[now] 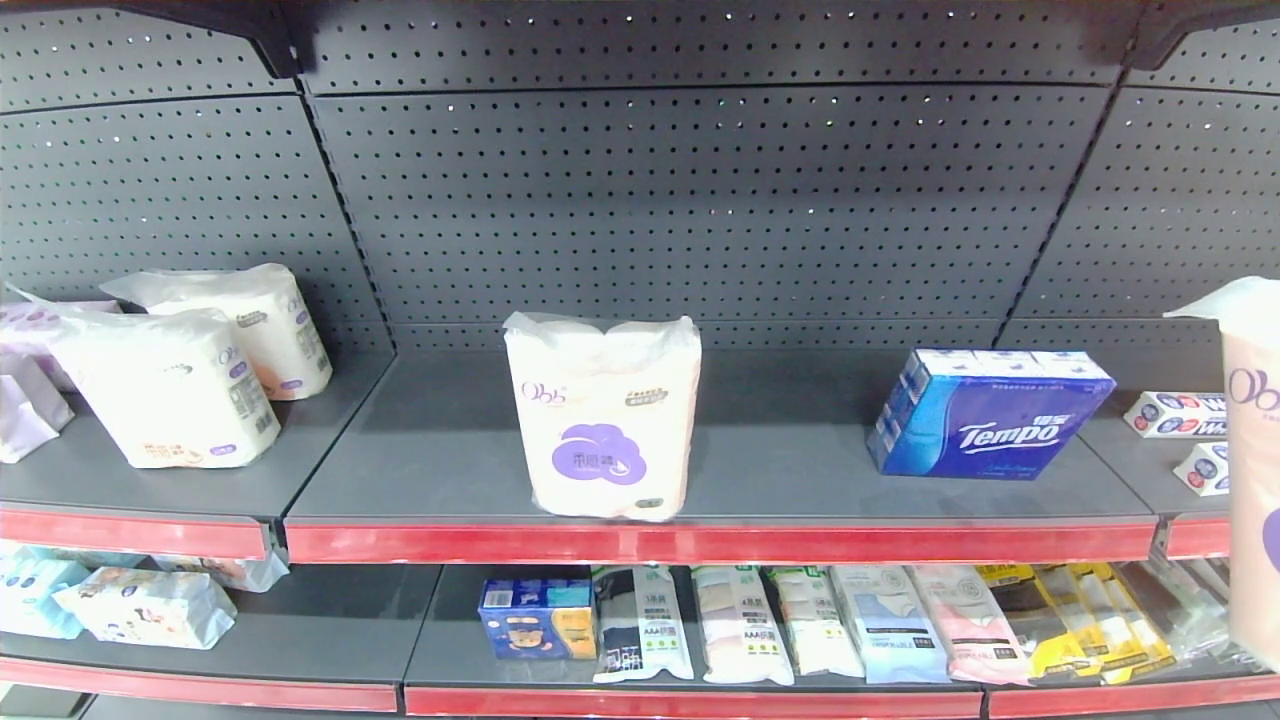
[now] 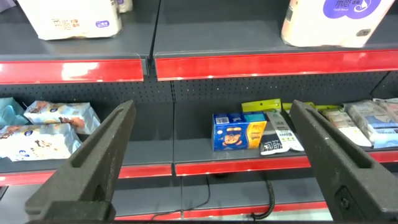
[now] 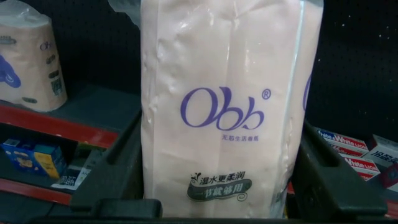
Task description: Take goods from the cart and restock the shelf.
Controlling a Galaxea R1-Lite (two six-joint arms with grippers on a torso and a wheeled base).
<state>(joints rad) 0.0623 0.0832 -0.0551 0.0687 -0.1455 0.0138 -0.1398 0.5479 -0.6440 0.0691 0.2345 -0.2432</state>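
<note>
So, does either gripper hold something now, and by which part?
The right gripper holds a pale pink plastic-wrapped pack of paper rolls, fingers on its opposite sides. The left gripper is open, empty.

A pack of toilet paper (image 1: 1255, 470) stood upright at the right edge of the frame, cut off by that edge. It was pale pink rolls in clear plastic wrap, with purple lettering and a purple patch on the front. In the right wrist view the same pack (image 3: 227, 106) sat between the two black fingers (image 3: 115, 171) of the right gripper (image 3: 221, 186), both pressed against its sides. The shelf (image 1: 800, 480), dark grey metal with a red front strip and a perforated back panel, ran across the middle of the frame. A matching pack (image 1: 603, 420) stood upright on it at centre, near the front edge.
</note>
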